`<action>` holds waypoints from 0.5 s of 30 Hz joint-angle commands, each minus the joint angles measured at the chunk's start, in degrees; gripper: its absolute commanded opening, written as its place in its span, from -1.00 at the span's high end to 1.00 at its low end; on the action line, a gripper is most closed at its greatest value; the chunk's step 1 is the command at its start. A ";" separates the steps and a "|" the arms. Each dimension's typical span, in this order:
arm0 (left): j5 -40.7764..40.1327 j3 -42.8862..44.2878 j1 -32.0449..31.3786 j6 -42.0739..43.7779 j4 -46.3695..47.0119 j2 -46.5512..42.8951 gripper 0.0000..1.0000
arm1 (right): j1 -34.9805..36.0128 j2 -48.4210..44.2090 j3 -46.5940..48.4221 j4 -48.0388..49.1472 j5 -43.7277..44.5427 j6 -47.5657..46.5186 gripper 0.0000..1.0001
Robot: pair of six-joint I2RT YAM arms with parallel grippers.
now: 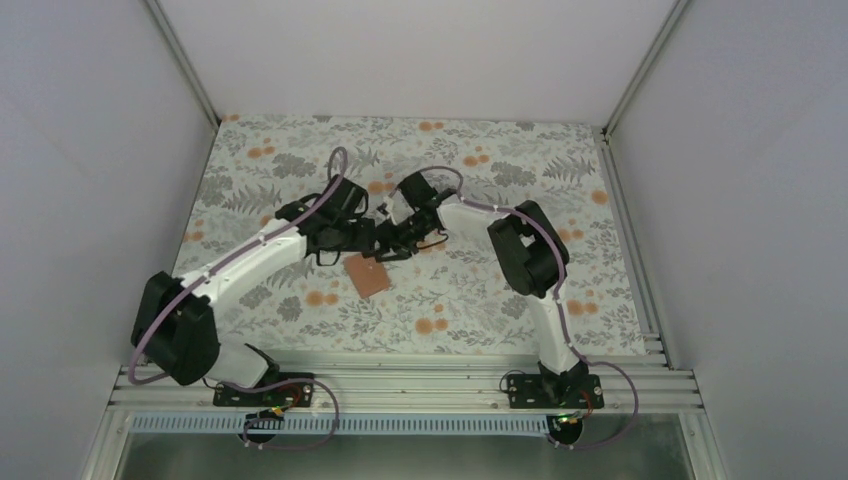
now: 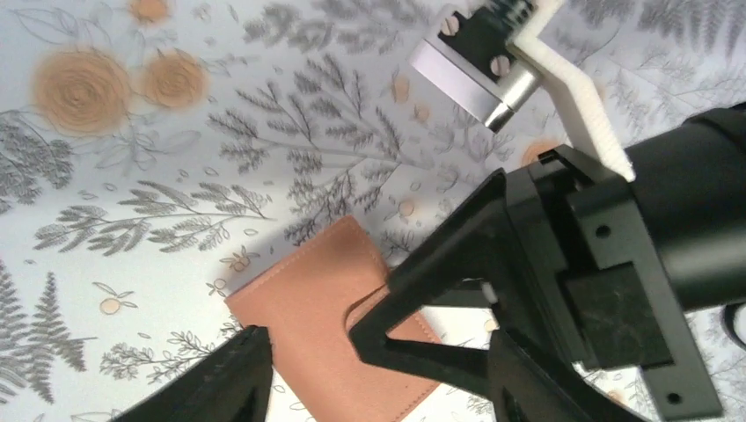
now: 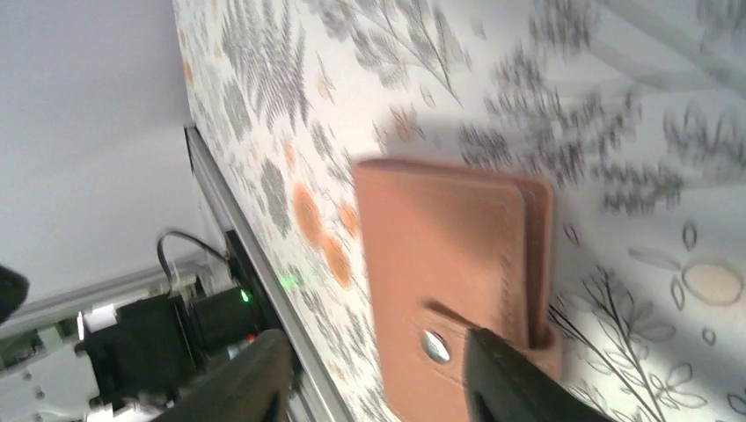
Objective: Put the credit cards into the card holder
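Observation:
The tan-brown card holder lies flat on the flowered cloth, its flap down over a metal snap. No credit cards show in any view. My left gripper hangs well above the holder's far end, open, with the holder lying between and below its fingers. My right gripper is right beside it, also open. In the right wrist view the holder sits under the right gripper, one of whose fingertips is over the holder's edge. The right gripper's black finger crosses the left wrist view over the holder.
The two wrists are crowded together at mid-table. An aluminium rail runs along the near edge with the arm bases on it. White walls and a metal frame bound the flowered cloth on all other sides.

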 commanded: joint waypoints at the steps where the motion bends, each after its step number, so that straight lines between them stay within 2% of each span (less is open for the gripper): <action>1: -6.81 3.82 1.10 2.94 -2.70 -4.10 -0.45 | -0.53 -4.56 9.92 -7.62 5.96 -5.02 -0.20; 2: -8.63 5.09 1.74 4.24 -2.96 -4.65 -0.58 | -0.93 -5.30 11.94 -9.41 7.08 -5.96 -0.72; 3: -10.25 6.10 2.56 5.28 -3.17 -5.04 -0.65 | -1.62 -6.07 14.05 -10.80 8.48 -6.76 -0.92; 4: -11.51 6.88 3.64 6.53 -2.85 -5.58 -0.70 | -2.35 -6.72 16.09 -12.20 10.16 -7.56 -0.98; 7: -14.05 6.75 7.84 11.67 1.23 -9.01 -0.75 | -4.60 -9.58 20.42 -15.53 18.69 -9.84 -0.99; 9: -13.91 4.26 11.40 15.37 7.46 -12.60 -0.76 | -6.13 -12.48 20.85 -15.94 26.26 -10.59 -1.00; 12: -16.78 -3.43 14.48 21.98 22.04 -18.81 -0.78 | -8.68 -20.36 15.96 -11.50 37.33 -11.38 -1.00; 15: -17.53 -10.30 16.99 27.26 30.75 -21.64 -0.75 | -12.04 -29.14 6.24 -3.15 49.55 -11.87 -0.99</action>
